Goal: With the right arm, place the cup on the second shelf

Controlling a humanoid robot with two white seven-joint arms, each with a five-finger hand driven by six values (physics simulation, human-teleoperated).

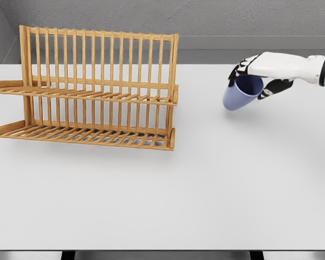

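Upper right of frame: right hand (260, 76), fingers curled around a lavender cup (239, 93), held tilted above the white table (206, 184), likely lifted for carrying leftward. Smooth, matte, tapered cup, mouth angled toward the palm. Upper left: slatted wooden rack (92, 86), two tiers of thin bars, both bare, well apart from the cup.

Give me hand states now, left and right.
Left hand: not in view.
Right hand: shut on the cup, held tilted above the table.

Open table (206, 179) beside rack (97, 89)
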